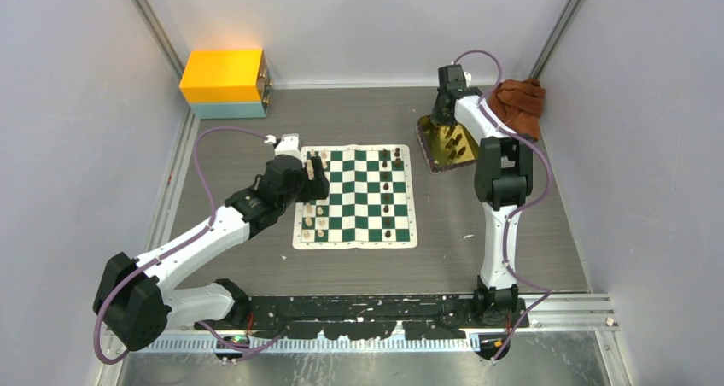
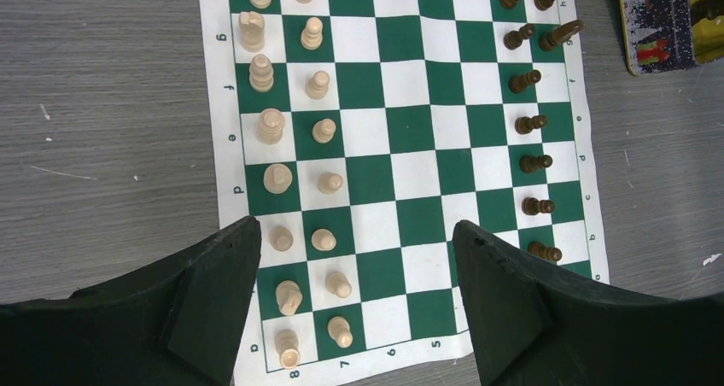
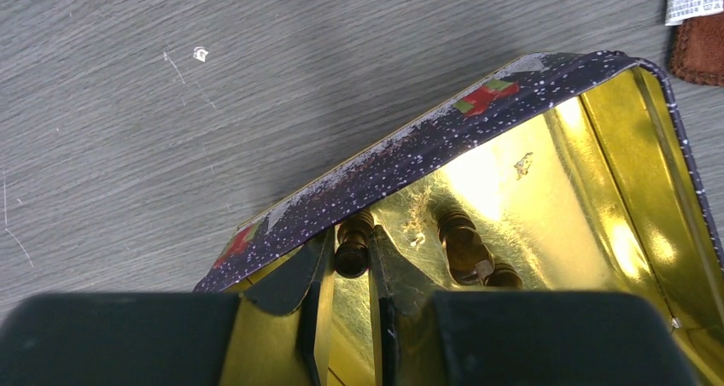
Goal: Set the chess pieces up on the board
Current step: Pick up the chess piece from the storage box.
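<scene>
Right jaws pinch small, glossy dark piece [image 3: 353, 248] inside gold tray [image 3: 598, 147].

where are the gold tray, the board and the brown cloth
gold tray [image 3: 555, 232]: right wrist view, bare gold floor
board [image 2: 416, 174]: left wrist view, bare middle square
brown cloth [image 1: 521, 100]: top external view, its middle

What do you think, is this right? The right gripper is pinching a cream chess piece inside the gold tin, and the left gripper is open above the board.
Almost. The chess piece pinched by the right gripper inside the gold tin is dark brown, not cream; the right wrist view shows it. The left gripper is indeed open above the board.
</scene>
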Controlling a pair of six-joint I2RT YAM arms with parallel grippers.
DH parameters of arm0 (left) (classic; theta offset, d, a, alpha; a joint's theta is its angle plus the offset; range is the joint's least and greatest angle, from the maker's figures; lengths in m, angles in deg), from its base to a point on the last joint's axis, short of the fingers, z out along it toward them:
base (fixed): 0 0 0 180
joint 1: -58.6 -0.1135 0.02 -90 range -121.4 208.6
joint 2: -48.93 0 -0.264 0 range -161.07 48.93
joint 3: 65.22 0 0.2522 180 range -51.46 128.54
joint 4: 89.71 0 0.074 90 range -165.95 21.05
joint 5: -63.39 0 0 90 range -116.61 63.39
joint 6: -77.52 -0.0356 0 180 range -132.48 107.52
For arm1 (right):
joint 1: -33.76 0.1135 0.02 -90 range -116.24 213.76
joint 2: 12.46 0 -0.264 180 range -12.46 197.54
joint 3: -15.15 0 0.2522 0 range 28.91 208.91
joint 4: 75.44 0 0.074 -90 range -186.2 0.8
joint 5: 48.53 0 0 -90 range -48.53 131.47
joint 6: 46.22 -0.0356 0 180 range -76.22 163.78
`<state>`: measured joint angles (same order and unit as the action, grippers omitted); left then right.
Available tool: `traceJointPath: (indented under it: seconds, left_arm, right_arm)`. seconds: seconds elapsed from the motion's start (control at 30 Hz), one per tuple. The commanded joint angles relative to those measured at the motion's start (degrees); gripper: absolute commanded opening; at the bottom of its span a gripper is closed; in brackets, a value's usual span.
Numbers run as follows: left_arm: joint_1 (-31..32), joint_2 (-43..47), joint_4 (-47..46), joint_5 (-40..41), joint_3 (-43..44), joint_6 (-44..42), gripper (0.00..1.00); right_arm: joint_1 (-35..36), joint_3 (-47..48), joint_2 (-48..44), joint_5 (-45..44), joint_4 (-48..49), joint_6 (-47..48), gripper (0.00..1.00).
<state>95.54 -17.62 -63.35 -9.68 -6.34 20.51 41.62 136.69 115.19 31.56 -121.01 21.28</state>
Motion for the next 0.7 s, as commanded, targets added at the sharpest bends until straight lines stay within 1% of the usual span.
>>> traceJointPath:
  seconds: [0.0, 0.3, 0.67]
  left_arm:
    - [-0.35, -0.06, -3.3, 0.47, 0.69, 0.34, 0.83]
    - [-0.38, -1.12, -3.64, 0.55, 0.58, 0.16, 0.83]
    - [-0.35, -1.75, -3.64, 0.21, 0.77, 0.03, 0.83]
  right_arm:
    - [0.9, 3.13, -0.54, -0.05, 1.81, 1.28, 0.01]
    - [2.72, 5.19, 2.53, -3.99, 1.97, 3.49, 0.01]
    - [5.94, 4.7, 4.05, -15.78, 2.15, 8.55, 0.01]
